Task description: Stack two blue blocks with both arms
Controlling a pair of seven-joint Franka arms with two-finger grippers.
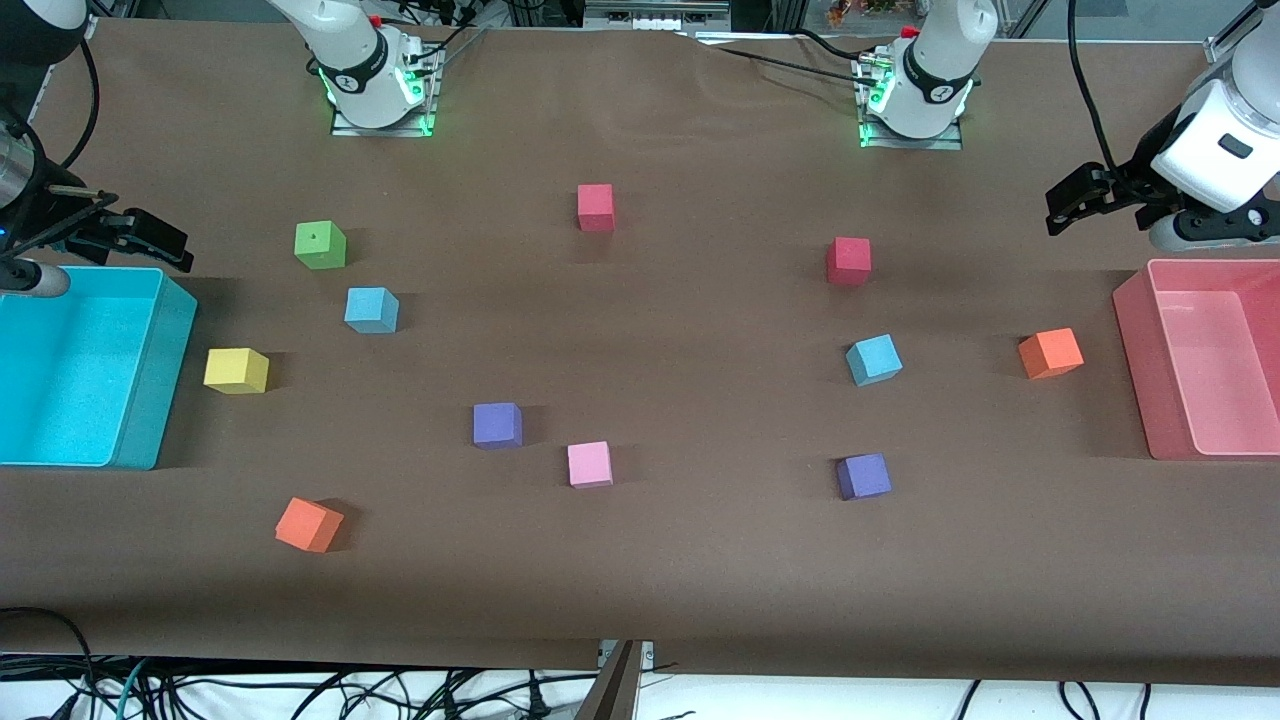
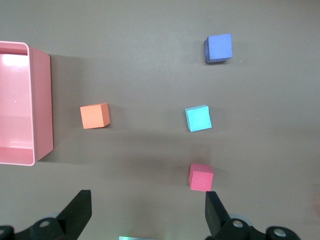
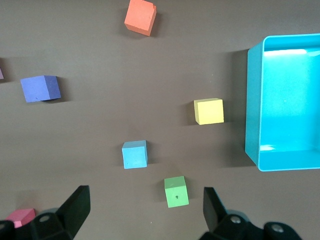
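Two sky-blue blocks lie apart on the brown table. One blue block (image 1: 371,309) (image 3: 134,154) sits toward the right arm's end, beside a green cube. The other blue block (image 1: 874,359) (image 2: 198,118) sits toward the left arm's end, between a red cube and a purple cube. My left gripper (image 1: 1075,200) (image 2: 147,200) hangs open and empty above the table by the pink bin. At the other end, my right gripper (image 1: 150,238) (image 3: 145,197) hangs open and empty by the turquoise bin's rim. Neither gripper touches a block.
A turquoise bin (image 1: 150,400) stands at the right arm's end and a pink bin (image 1: 1140,370) at the left arm's end. Scattered cubes: green (image 1: 320,245), yellow (image 1: 236,370), orange (image 1: 309,524) (image 1: 1050,353), purple (image 1: 497,424) (image 1: 864,476), pink (image 1: 590,464), red (image 1: 596,207) (image 1: 848,260).
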